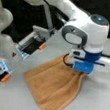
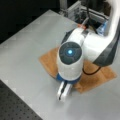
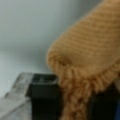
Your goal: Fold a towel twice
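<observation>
The orange-brown towel [image 1: 53, 86] lies spread on the grey table [image 1: 15, 102] in both front views, and the arm hides its middle in a front view [image 2: 48, 62]. My gripper [image 1: 81, 73] is at the towel's right edge, where the cloth bunches and rises a little off the table. In the wrist view a gathered fold of the towel [image 3: 85, 55] runs down between the two black fingers [image 3: 45, 97], and the gripper [image 3: 75, 102] is shut on it. In a front view the arm's wrist [image 2: 70, 60] covers the fingers.
A metal frame with orange tabs [image 1: 41, 46] stands at the table's back. Blue-lit fixtures [image 1: 2, 67] sit at a front view's left. A black perforated board [image 2: 15, 107] borders the table at a front view's bottom left.
</observation>
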